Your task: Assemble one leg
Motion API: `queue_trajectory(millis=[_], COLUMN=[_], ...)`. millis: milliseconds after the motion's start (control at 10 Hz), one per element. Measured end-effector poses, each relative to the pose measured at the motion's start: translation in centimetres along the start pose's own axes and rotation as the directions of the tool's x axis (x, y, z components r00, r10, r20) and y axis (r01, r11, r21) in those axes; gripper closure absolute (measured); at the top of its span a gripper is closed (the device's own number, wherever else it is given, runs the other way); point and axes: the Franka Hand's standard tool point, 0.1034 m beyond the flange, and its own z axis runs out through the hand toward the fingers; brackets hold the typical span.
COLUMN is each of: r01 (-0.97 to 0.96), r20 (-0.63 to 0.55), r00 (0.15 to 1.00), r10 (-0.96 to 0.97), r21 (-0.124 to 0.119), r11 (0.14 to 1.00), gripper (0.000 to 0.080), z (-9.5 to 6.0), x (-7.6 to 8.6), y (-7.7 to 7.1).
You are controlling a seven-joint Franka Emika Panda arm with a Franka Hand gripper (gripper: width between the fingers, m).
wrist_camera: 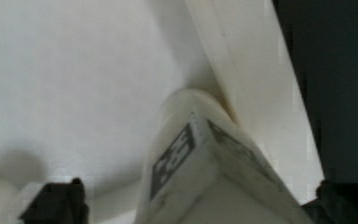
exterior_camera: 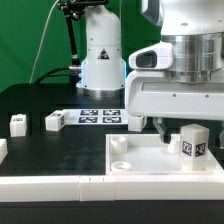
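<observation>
While the arm hangs over the big white panel (exterior_camera: 150, 160), the leg (exterior_camera: 192, 142) sits upright on that panel's surface, its black-and-white tag facing the camera, at roughly 3 o'clock in the exterior view. The gripper (exterior_camera: 163, 124) is right over the leg, with dark fingertips dipping down near the panel; honestly I can't tell whether anything is touching the block. In the wrist view the leg (wrist_camera: 202, 165) fills the middle with its tag seen edge-on, and two dark fingertips (wrist_camera: 55, 200) show at either side of it, so the fingers look spread apart and not pinching anything. Moving outward, the panel has a raised rim and a round corner hole (exterior_camera: 119, 146) toward 9 o'clock of the leg. A long white bar (exterior_camera: 45, 184) runs along the front edge of the table around 7 o'clock. Further back at 9 to 10 o'clock, two more little white blocks sit on the black table (exterior_camera: 60, 145): one (exterior_camera: 54, 121) closer in, and another (exterior_camera: 17, 123) farther out, well apart from the panel. The marker board (exterior_camera: 98, 116) lies flat behind them, near the robot base (exterior_camera: 100, 60) at 12 o'clock.
</observation>
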Motion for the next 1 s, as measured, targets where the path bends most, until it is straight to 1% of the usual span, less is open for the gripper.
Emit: queue_trajectory(millis=[100, 200, 300, 400, 600, 700, 800, 900, 1000], r01=[0.123, 0.219, 0.276, 0.383, 0.479, 0.479, 0.478, 0.478, 0.478], r20=[-0.005, -0.004, -0.003, -0.001, 0.001, 0.001, 0.001, 0.001, 0.001], r00=[0.992, 0.976, 0.961, 0.924, 0.878, 0.878, 0.878, 0.878, 0.878], r10=[-0.123, -0.219, -0.276, -0.383, -0.479, -0.479, -0.478, -0.478, -0.478], r21=[-0.016, -0.019, -0.020, -0.021, -0.025, -0.025, -0.025, -0.025, -0.025], r11=[0.992, 0.975, 0.961, 0.924, 0.877, 0.878, 0.878, 0.878, 0.878], gripper=[0.0151, 0.0151, 0.0151, 0.0151, 0.0151, 0.0151, 0.0270, 0.0420, 0.0512], z=[-0.01, -0.01, -0.02, -0.03, -0.04, -0.04, -0.04, -0.03, -0.04], x=[0.03, 0.08, 0.12, 0.21, 0.25, 0.23, 0.25, 0.25, 0.25], y=[0.05, 0.14, 0.20, 0.37, 0.42, 0.38, 0.41, 0.40, 0.41])
